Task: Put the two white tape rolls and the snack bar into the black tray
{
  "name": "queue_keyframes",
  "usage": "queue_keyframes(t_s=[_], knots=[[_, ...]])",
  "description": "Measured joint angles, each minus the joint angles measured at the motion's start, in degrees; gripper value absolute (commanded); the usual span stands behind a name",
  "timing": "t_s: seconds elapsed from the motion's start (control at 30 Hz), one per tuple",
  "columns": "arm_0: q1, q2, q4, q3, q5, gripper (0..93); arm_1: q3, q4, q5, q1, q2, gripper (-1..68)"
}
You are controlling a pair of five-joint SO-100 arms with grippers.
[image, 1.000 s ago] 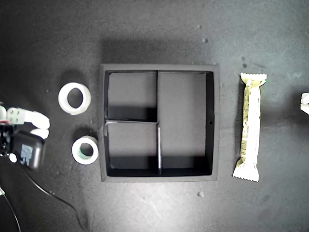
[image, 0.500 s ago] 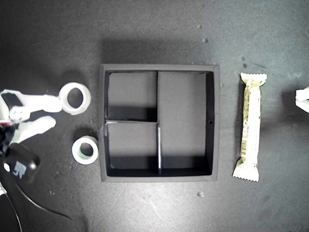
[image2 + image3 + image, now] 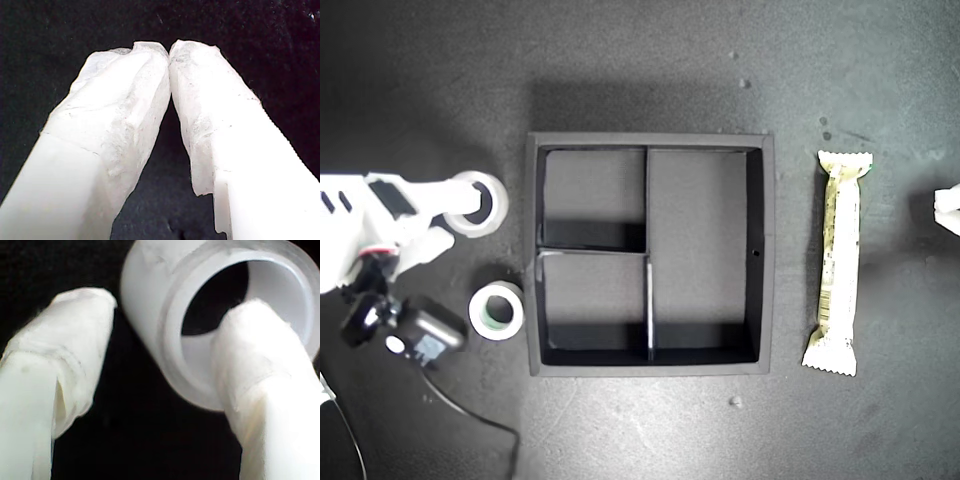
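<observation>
The black tray (image 3: 767,250) lies mid-table with all three compartments bare. To its left in the exterior view lie two white tape rolls. My second gripper (image 3: 458,222) is open at the farther roll (image 3: 498,205), with one finger in its hole and the other outside its wall. The second wrist view shows that roll (image 3: 150,290) close up, with my second gripper (image 3: 172,310) straddling its wall. The nearer roll (image 3: 478,310) has a greenish core and lies free. To the tray's right in the exterior view lies the snack bar (image 3: 840,265). My first gripper (image 3: 169,47) is shut on nothing above black surface.
A white part of another arm (image 3: 948,208) shows at the exterior view's right edge. A black camera module (image 3: 420,338) with its cable hangs off the second arm near the greenish-core roll. Small crumbs dot the black mat.
The second arm has swung in from the exterior view's left edge to the farther roll, and one finger now sits in its hole. The rolls, tray and snack bar have not moved.
</observation>
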Motion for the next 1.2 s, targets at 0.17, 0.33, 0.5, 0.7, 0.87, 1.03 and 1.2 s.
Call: queue_keyframes(t_s=[0.17, 0.33, 0.5, 0.7, 0.87, 1.03, 1.2], knots=[[-1.49, -7.56, -0.53, -2.81, 0.0, 11.6, 0.0, 0.0, 0.0, -0.09, 0.0, -0.2], [-4.39, -14.15, -1.05, -5.63, 0.0, 0.1, -0.09, -2.46, 0.0, -1.49, 0.0, -0.2], [-7.91, -13.8, 2.55, -7.73, 0.53, 0.0, -6.5, -1.85, 0.0, -0.26, -0.18, 4.7], [-8.26, -7.12, 13.36, -14.33, 2.37, 0.0, -19.42, -0.18, -17.05, -1.67, -2.37, 11.6], [-8.35, -6.24, 22.41, -26.19, 4.57, 0.0, -30.32, -1.23, -23.64, -2.9, -14.68, 14.0], [-7.91, -11.87, 27.51, -40.08, 7.29, 0.0, -43.07, -1.49, -28.13, -4.48, -34.37, 17.8], [-7.82, -22.06, 29.36, -51.5, 9.4, 0.0, -59.15, 2.11, -31.9, -9.4, -61.0, 19.7]])
